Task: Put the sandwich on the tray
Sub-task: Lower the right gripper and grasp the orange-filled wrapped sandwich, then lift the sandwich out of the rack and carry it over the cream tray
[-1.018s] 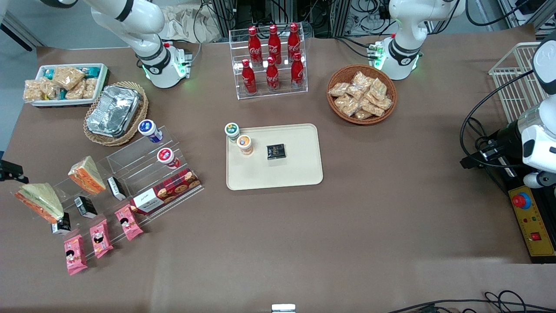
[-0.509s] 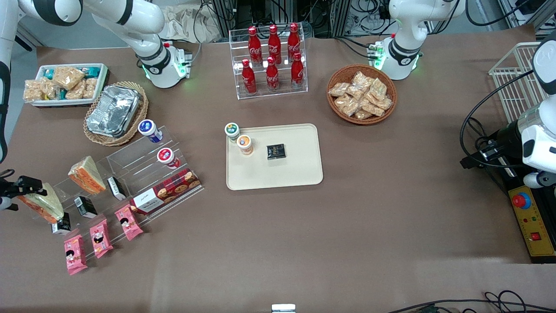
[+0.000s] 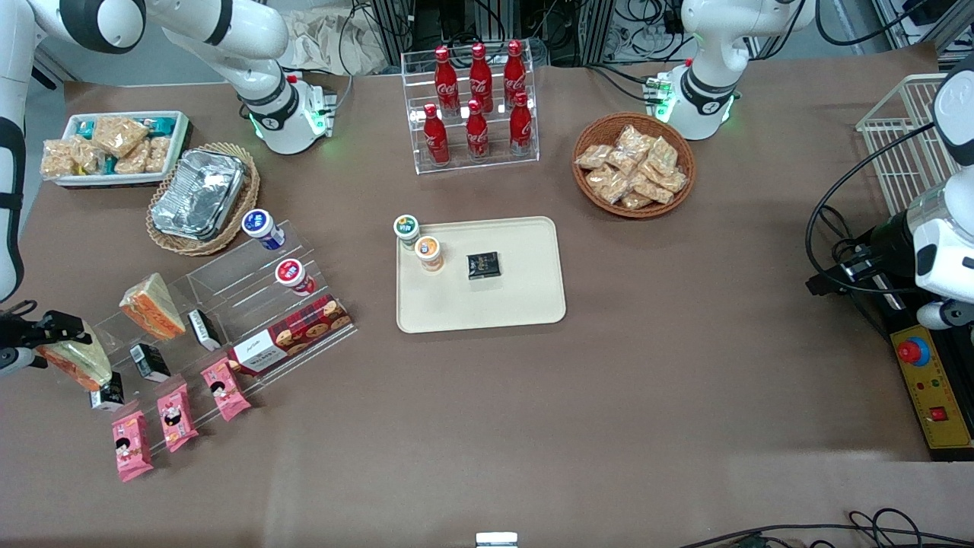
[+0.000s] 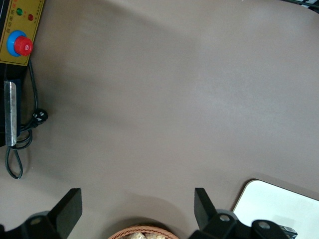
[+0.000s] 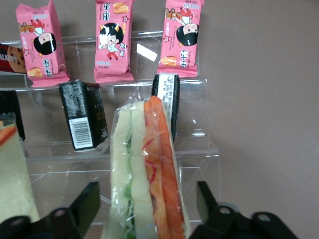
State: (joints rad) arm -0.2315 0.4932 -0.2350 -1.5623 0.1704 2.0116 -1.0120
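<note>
my gripper (image 3: 47, 329) is sitting at the left edge of the front frame, right at the top of the sandwich (image 3: 76, 359), which is leaning on the clear stepped rack (image 3: 228, 304). from the front, the black gripper is covering the sandwich's upper corner, and i cannot tell there how my fingers are standing. my wrist camera is settling that: the sandwich (image 5: 148, 174) is standing edge-on between my two fingers (image 5: 84, 206), showing pale bread and an orange filling strip under clear wrap. a gap is showing on each side, so my gripper (image 5: 147, 211) is spread wide and not yet grasping it.

the wrist camera is also showing three pink snack packs (image 5: 114, 40) and black boxes (image 5: 83, 115) on the rack's steps. the front frame is showing the tray (image 3: 533, 297), at frame centre, well apart from the sandwich and carrying two small cups (image 3: 428, 253) and a dark packet (image 3: 483, 265). the thicker wedge (image 3: 152, 306) is resting higher on the rack.
</note>
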